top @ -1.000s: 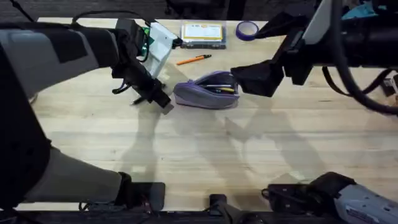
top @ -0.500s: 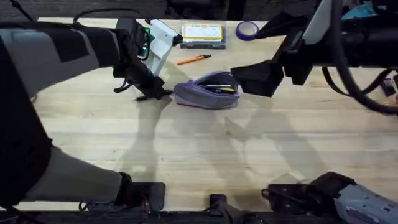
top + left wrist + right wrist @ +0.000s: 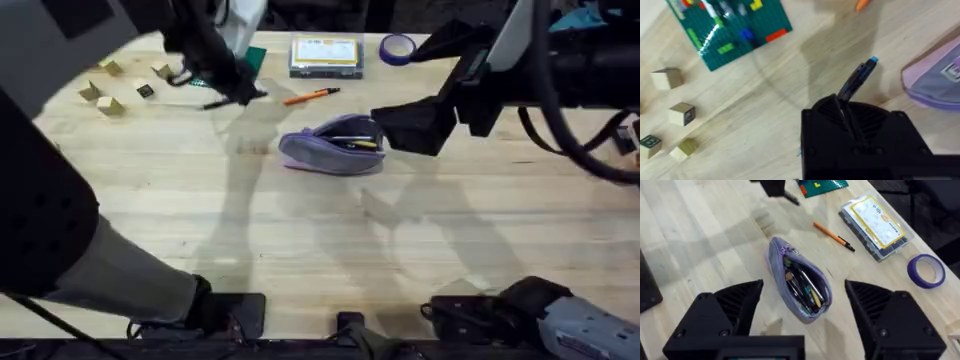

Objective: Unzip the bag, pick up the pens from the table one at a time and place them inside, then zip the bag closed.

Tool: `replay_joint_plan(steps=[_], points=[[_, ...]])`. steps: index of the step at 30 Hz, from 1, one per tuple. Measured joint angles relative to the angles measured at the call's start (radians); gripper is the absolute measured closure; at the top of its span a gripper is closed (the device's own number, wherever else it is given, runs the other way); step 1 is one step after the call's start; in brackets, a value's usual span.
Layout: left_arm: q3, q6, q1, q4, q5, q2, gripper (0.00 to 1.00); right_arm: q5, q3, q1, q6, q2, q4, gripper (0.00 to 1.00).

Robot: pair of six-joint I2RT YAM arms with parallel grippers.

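Observation:
The lilac bag [image 3: 333, 146] lies unzipped at mid-table with several pens showing in its mouth [image 3: 802, 285]. An orange pen [image 3: 312, 96] lies on the table behind it. My left gripper [image 3: 232, 88] hangs above the table, behind and to the left of the bag. It is shut on a black pen with a blue end [image 3: 858, 79] that sticks out past the fingers. My right gripper [image 3: 415, 125] hovers just right of the bag, its fingers [image 3: 737, 302] spread wide with nothing between them.
A clear box with a yellow label [image 3: 326, 55] and a purple tape roll [image 3: 397, 47] sit at the far edge. A green brick plate [image 3: 730, 27] and several small wooden blocks [image 3: 105, 95] lie at the far left. Bare table spreads in front of the bag.
My left gripper has risen from the table just left of the bag and swung back with the black pen. The right arm and the bag have stayed put.

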Motion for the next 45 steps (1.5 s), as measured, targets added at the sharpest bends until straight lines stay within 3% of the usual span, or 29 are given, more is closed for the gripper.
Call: replay_joint_plan(steps=[1,4,5,11,18,19,22,23,24,28,33,41,45], points=[[0.069,-0.027,-0.007,-0.061,0.008,0.000,0.957,0.000,0.000,0.000,0.000,0.000,0.000,0.003],[0.120,-0.041,-0.037,-0.112,0.008,0.000,0.957,0.000,0.000,0.000,0.000,0.000,0.000,0.003],[0.160,-0.054,-0.094,-0.144,0.008,0.000,0.957,0.021,0.000,0.000,0.000,0.000,-0.003,0.003],[0.225,-0.095,-0.238,-0.154,0.012,0.000,0.957,0.057,0.000,0.000,0.000,-0.025,-0.053,0.003],[0.254,-0.114,-0.425,-0.139,0.013,0.000,0.957,0.161,0.000,0.000,0.000,-0.151,-0.111,0.003],[0.254,-0.130,-0.498,-0.119,0.016,0.000,0.957,0.192,0.000,0.000,0.000,-0.205,-0.148,0.003],[0.254,-0.157,-0.548,-0.099,0.023,0.000,0.957,0.211,0.000,0.000,0.006,-0.254,-0.193,0.003],[0.254,-0.164,-0.557,-0.096,0.029,0.000,0.957,0.214,0.000,0.000,0.009,-0.266,-0.204,0.003],[0.254,-0.182,-0.573,-0.082,0.099,0.000,0.957,0.234,0.000,0.000,0.032,-0.310,-0.226,0.003],[0.254,-0.190,-0.575,-0.046,0.224,0.000,0.957,0.284,0.000,0.000,0.056,-0.336,-0.226,0.004],[0.257,-0.232,-0.580,-0.033,0.332,0.028,0.957,0.319,0.000,0.000,0.074,-0.348,-0.226,0.003],[0.257,-0.269,-0.582,-0.043,0.351,0.144,0.957,0.325,0.000,0.000,0.076,-0.348,-0.223,0.003],[0.257,-0.266,-0.581,-0.079,0.319,0.174,0.957,0.325,0.000,0.000,0.076,-0.348,-0.223,0.003]])
